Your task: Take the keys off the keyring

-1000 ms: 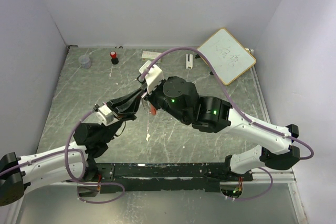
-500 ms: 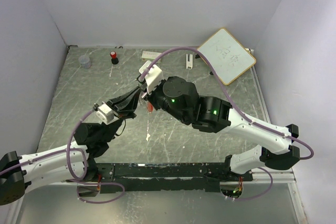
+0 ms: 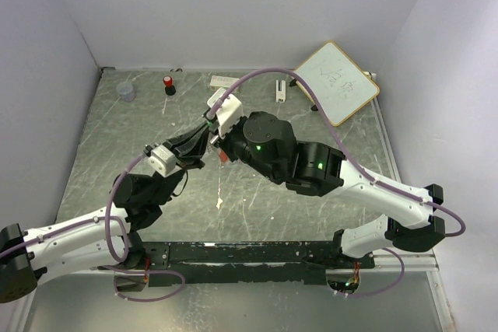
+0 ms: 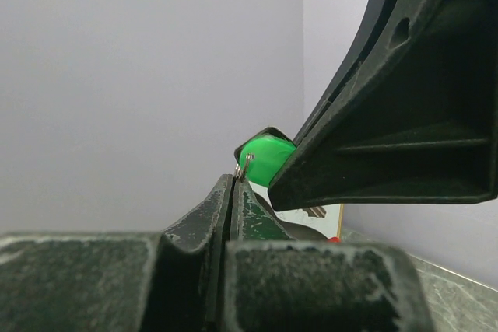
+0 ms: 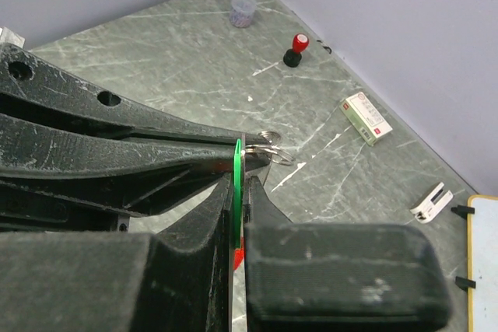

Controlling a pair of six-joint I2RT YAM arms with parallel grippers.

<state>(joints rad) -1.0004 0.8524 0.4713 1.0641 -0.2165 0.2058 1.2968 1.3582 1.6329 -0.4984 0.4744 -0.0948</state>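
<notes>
Both grippers meet above the middle of the table. My left gripper (image 3: pixel 205 146) is shut, and in its wrist view its tips (image 4: pixel 235 179) pinch the thin silver keyring (image 4: pixel 242 167). My right gripper (image 3: pixel 220 150) is shut on the flat green key (image 5: pixel 236 180), seen edge-on between its fingers. The green key head (image 4: pixel 265 159) shows just beyond the left tips. The keyring's silver loops (image 5: pixel 270 146) stick out beside the green key. The red key (image 3: pixel 224 160) hangs below the grippers; a bit of it (image 5: pixel 239 258) shows under the right jaws.
At the back left stand a red-capped little bottle (image 3: pixel 169 85) and a small clear cup (image 3: pixel 125 91). A white box (image 3: pixel 223 81) and a white clip (image 3: pixel 279 89) lie at the back. A whiteboard (image 3: pixel 336 83) leans at the back right corner.
My left arm has shifted slightly up and to the right, its wrist closer to the right gripper. My left gripper has closed fully, the right grip is unchanged and the right arm has hardly moved.
</notes>
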